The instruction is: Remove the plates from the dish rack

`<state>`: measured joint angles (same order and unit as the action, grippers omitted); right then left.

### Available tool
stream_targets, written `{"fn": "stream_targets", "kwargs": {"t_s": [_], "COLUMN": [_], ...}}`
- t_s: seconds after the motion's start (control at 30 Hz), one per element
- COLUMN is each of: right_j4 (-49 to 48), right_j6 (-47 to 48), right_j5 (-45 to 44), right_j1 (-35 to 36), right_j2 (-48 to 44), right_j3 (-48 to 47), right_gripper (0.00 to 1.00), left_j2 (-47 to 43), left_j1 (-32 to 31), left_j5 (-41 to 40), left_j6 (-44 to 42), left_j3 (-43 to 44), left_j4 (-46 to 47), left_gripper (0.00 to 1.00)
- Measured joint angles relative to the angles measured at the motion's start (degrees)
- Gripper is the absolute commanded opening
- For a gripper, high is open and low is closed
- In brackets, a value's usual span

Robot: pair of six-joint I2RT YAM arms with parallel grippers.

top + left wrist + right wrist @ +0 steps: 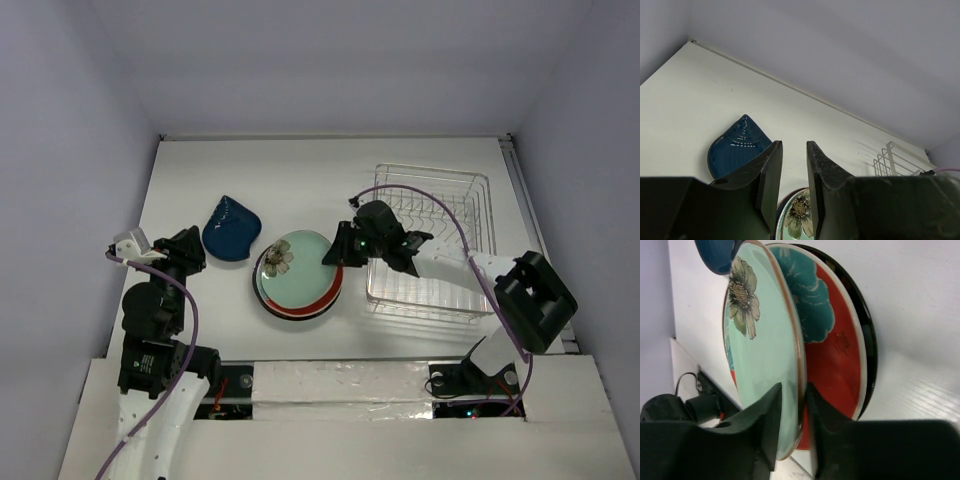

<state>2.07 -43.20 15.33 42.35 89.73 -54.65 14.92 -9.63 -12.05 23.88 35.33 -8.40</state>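
- The dish rack [440,230], a silver wire basket, stands at the right side of the white surface [280,180], just behind the right arm.
- A stack of three plates lies on the surface left of the rack, close to it but not touching it.
- On top of the stack is the pale green plate [765,340], which has a flower printed near its rim.
- Under it sits the red plate [835,370], with a teal flower and a pale rim.
- At the bottom is a glossy dark plate [867,340].
- The right tool [794,387] is at the rack-side edge of the stack. One finger is over the face of the pale green plate and the other is under its rim.
- The rim sits in the narrow gap between those fingers. From this close angle I cannot tell whether they pinch it or only straddle it.
- The blue leaf-shaped plate [232,228] lies alone on the surface, up and left of the stack and apart from it.
- The left tool [793,150] hangs above the surface at the left, near the blue plate. Its fingers are slightly apart with nothing between them.
- In the left wrist view, the blue plate, the flower of the pale green plate and a corner of the rack all lie beyond those fingers.
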Motion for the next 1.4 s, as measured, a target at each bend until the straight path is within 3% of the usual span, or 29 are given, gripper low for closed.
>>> {"fn": "stream_targets", "kwargs": {"t_s": [0.3, 0.47, 0.6, 0.73, 0.8, 0.87, 0.9, 0.93, 0.97, 1.1, 1.2, 1.23, 1.3, 1.33, 1.4], "right_j4": [4.5, 11.21, 16.65, 19.32, 20.28, 21.16, 21.86, 22.38, 22.88, 23.63, 23.08, 22.77, 22.34, 22.05, 21.94], "right_j6": [1.81, 4.13, 5.31, 5.97, 6.38, 6.97, 7.3, 7.58, 7.56, 8.79, 10.01, 10.49, 11.47, 11.58, 12.13], "right_j5": [-5.29, -12.52, -19.65, -24.26, -26.69, -29.64, -31.52, -33.38, -35.8, -44.13, -50.07, -51.93, -55.17, -56.68, -59.14], "right_j1": [1.81, 5.73, 8.26, 9.22, 9.27, 9.27, 9.27, 9.27, 9.27, 9.27, 9.27, 9.27, 9.27, 9.16, 9.16], "right_j2": [0.0, -0.02, -0.81, -4.7, -7.98, -12.26, -14.86, -17.59, -20.9, -37.22, -51.32, -56.04, -63.04, -65.79, -70.25], "right_j3": [-1.11, -5.62, -9.05, -11.21, -11.85, -12.07, -12.07, -12.07, -12.04, -11.72, -11.47, -11.45, -11.54, -11.54, -11.1], "right_gripper": [0.88, 0.99, 1.0, 0.99, 0.93, 0.65, 0.21, 0.05, 0.0, 0.0, 0.23, 0.38, 0.55, 0.74, 0.84], "left_j2": [0.0, 0.0, 0.0, 0.0, 0.0, 0.0, 0.0, -0.02, -0.07, -0.72, -1.2, -1.07, -0.04, 0.85, 3.28], "left_j1": [0.0, 0.0, 0.0, 0.0, 0.0, 0.0, 0.0, 0.0, 0.0, 0.0, 0.0, 0.0, 0.0, 0.0, 0.0], "left_j5": [0.0, 0.0, 0.0, 0.0, 0.0, 0.0, 0.02, -0.02, -0.04, -0.02, 0.0, 0.0, -0.02, -0.02, 0.0], "left_j6": [0.0, 0.0, 0.0, -0.02, -0.02, 0.0, -0.04, -0.02, -0.02, -0.44, -0.48, -0.5, -0.46, -0.46, -0.39], "left_j3": [0.0, 0.0, 0.0, 0.0, 0.0, 0.0, 0.0, 0.0, 0.0, 0.0, 0.26, 0.66, 2.73, 4.26, 8.76], "left_j4": [0.0, 0.0, 0.0, 0.0, 0.0, 0.0, 0.0, 0.0, 0.0, 0.0, -0.07, -0.11, -1.22, -1.4, -1.73], "left_gripper": [0.23, 0.23, 0.24, 0.34, 0.41, 0.48, 0.51, 0.54, 0.58, 0.68, 0.74, 0.76, 0.79, 0.8, 0.82]}}
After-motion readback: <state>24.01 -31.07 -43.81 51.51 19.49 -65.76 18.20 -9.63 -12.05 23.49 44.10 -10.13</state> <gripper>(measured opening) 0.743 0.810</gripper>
